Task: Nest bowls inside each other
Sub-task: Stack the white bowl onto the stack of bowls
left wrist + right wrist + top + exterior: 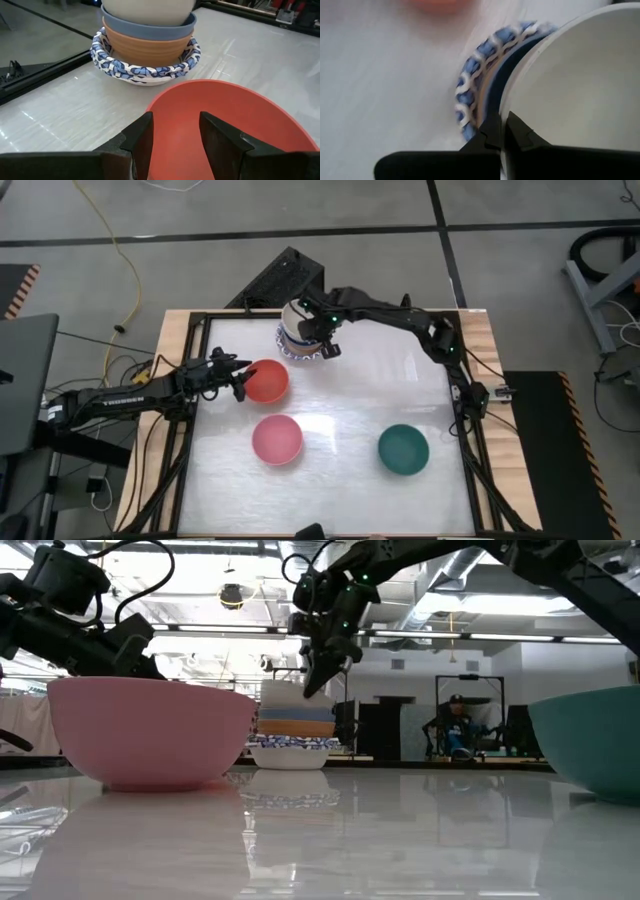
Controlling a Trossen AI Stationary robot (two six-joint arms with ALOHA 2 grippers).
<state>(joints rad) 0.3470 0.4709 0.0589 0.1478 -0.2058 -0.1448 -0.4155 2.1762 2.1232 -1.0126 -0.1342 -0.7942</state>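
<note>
At the table's far middle stands a stack: a blue-patterned white bowl (145, 72) at the bottom, an orange bowl (145, 47) in it, a blue bowl (150, 27) in that, and a cream bowl (150, 10) on top. My right gripper (325, 347) is over the stack's near-right side, shut on the cream bowl's rim. A red bowl (268, 381) rests on the table left of the stack. My left gripper (175, 135) stands open at the red bowl's left rim, with the bowl's inside showing between its fingers. My left gripper: I cannot tell whether its fingers touch the red bowl's rim, which lies hidden under them. My right gripper pinches the cream bowl's rim (507, 102), one finger inside the bowl and one outside. It comes slanting down from the table's right. The bowl stands upright, its bottom down inside the blue bowl.
A pink bowl (277, 438) sits near the table's front middle and a dark green bowl (403, 449) to its right. A black rail frame (190, 440) borders the tabletop. A person (455, 725) sits far back in the room.
</note>
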